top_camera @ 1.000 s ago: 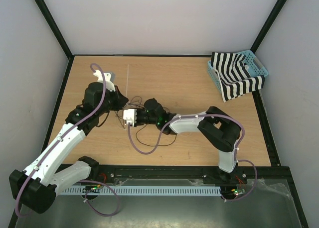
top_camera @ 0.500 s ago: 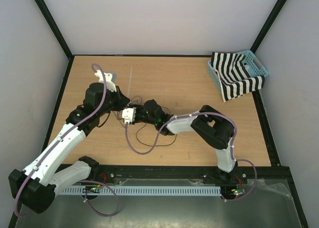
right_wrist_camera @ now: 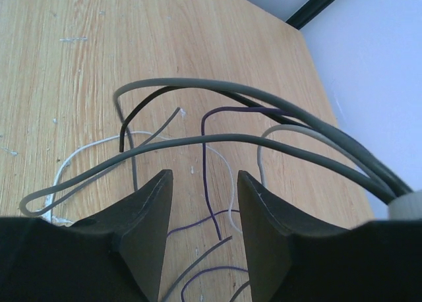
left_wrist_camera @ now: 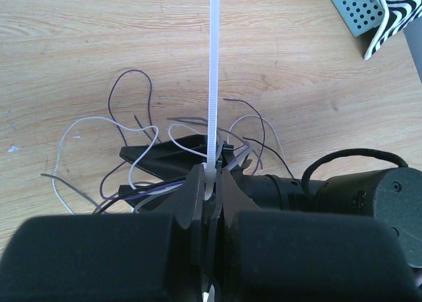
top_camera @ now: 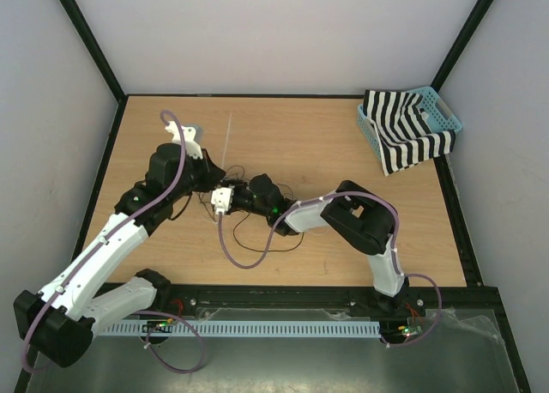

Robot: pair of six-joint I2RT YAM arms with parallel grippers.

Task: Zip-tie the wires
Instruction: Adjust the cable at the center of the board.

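Note:
The zip tie (left_wrist_camera: 214,71) is a whitish strip. It runs straight up from my left gripper (left_wrist_camera: 212,178), which is shut on its lower end. In the top view the zip tie (top_camera: 227,137) slants away from the left gripper (top_camera: 210,181) toward the back of the table. The wires (left_wrist_camera: 132,127) lie in loose dark, purple and pale loops on the wood just under that grip. My right gripper (right_wrist_camera: 204,183) is open and low over the wires (right_wrist_camera: 210,163), with grey loops arching in front of its fingers (right_wrist_camera: 148,210). From above, the right gripper (top_camera: 217,196) meets the left one mid-table.
A blue basket (top_camera: 449,117) holding a striped cloth (top_camera: 403,140) stands at the back right corner. Mauve arm cables (top_camera: 236,254) loop over the table near the wires. Black frame rails border the table.
The right gripper's jaws have spread wider and the gripper has edged toward the back of the table. The zip tie's free end has swung slightly to the right. The left gripper stays shut.

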